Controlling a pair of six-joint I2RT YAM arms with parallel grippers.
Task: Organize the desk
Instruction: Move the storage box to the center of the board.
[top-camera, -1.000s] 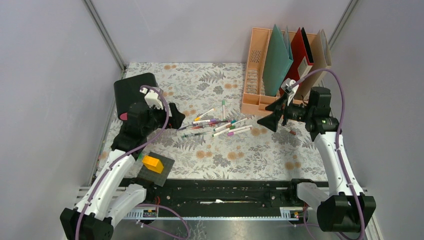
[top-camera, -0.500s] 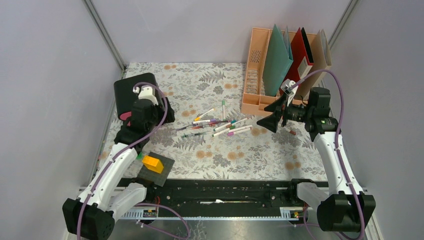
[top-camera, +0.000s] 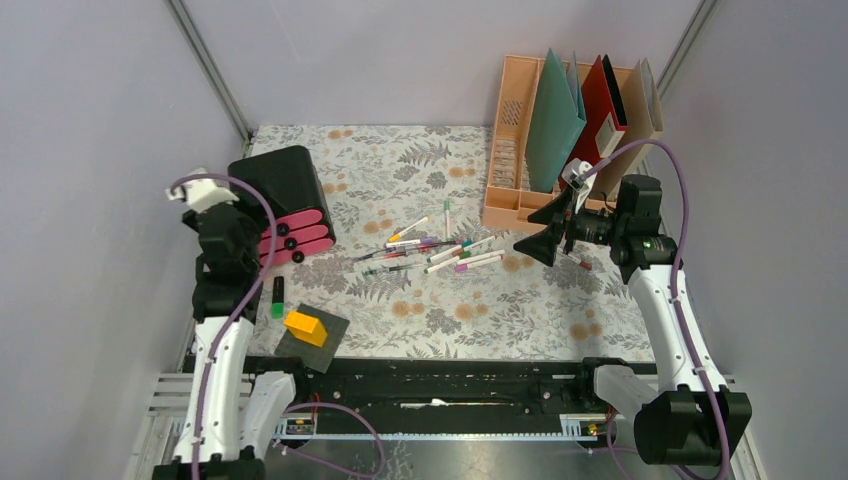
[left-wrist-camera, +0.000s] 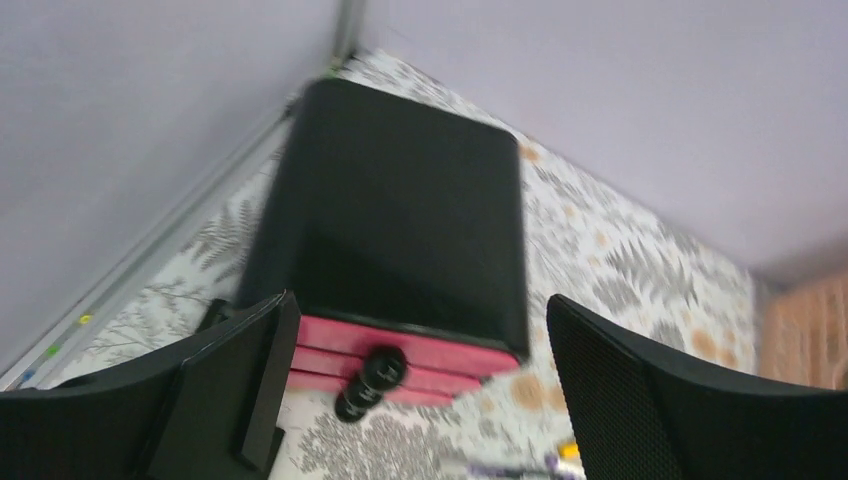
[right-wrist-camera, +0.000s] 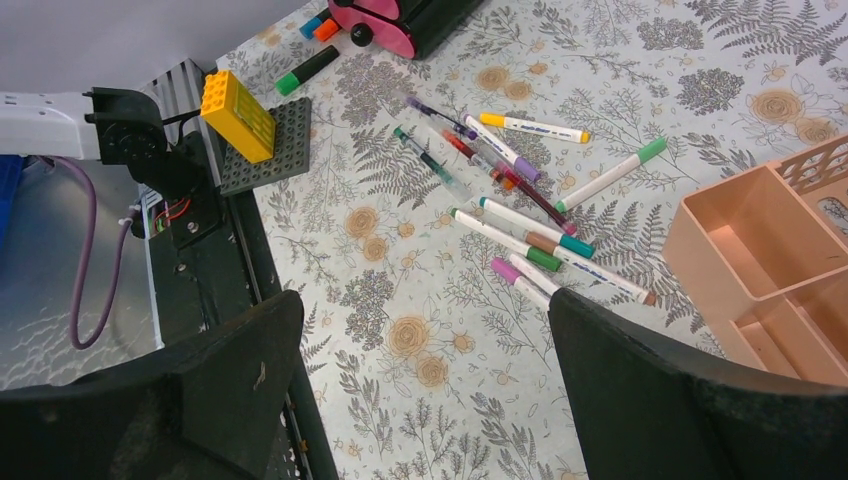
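Pulls left claw (left-wrist-camera: 420, 305) back to 9 o'clock, off box (top-camera: 280, 185), spread and empty; holds right claw (top-camera: 540, 240) spread at 3 o'clock above desk (top-camera: 400, 160), beneath both. Risks scattering centre pens (top-camera: 440, 250) by sweeping low.

Markers (top-camera: 435, 250) litter the desk (top-camera: 500, 312) between drawer box (top-camera: 280, 180) and rack (top-camera: 512, 105).

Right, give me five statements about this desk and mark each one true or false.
1. The yellow block sits on the grey baseplate. True.
2. The right tool holds a pen. False: it is open and empty.
3. Loose pens lie on the desk. True.
4. The file rack is empty. False: folders stand in it.
5. The left tool grips the drawer box. False: it is open, clear of the box.
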